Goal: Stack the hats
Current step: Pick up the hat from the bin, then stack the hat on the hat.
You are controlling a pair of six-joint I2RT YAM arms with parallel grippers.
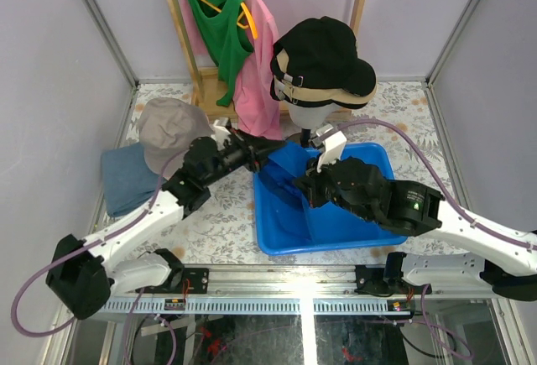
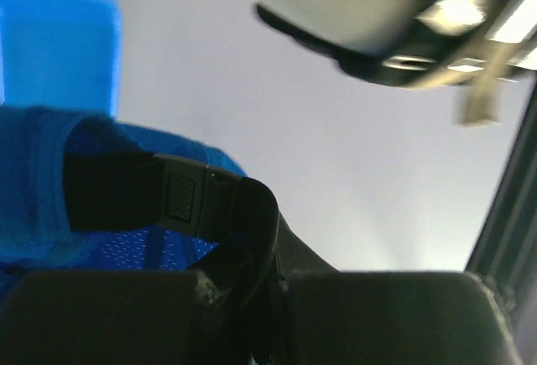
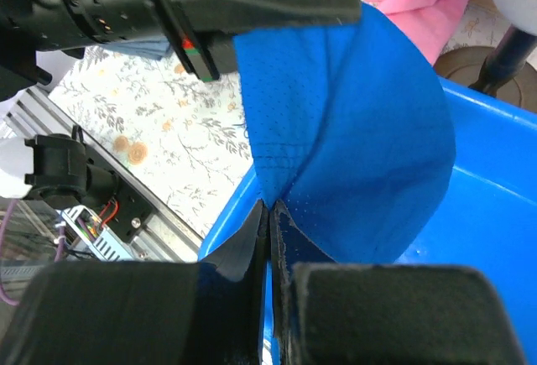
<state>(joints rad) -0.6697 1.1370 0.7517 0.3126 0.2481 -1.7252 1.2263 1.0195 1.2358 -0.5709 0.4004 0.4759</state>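
A blue baseball cap (image 1: 288,164) hangs stretched between both grippers over the blue bin (image 1: 277,246). My left gripper (image 1: 270,148) is shut on the cap's black back strap (image 2: 210,205), and blue mesh fabric (image 2: 50,214) fills the left of that wrist view. The right gripper (image 3: 270,207) is pinched shut on the cap's blue cloth (image 3: 352,130). On the cream mannequin head (image 1: 315,115) sits a black baseball cap (image 1: 323,50) over a beige hat (image 1: 340,96). A grey-taupe bucket hat (image 1: 168,126) rests on a flat blue-grey fabric piece (image 1: 126,180) at the left.
Green (image 1: 220,29) and pink (image 1: 256,71) shirts hang on a wooden rack (image 1: 178,21) at the back. The mannequin stand (image 3: 503,54) rises just behind the bin wall (image 3: 495,180). Grey enclosure walls close in both sides of the floral tabletop (image 1: 218,222).
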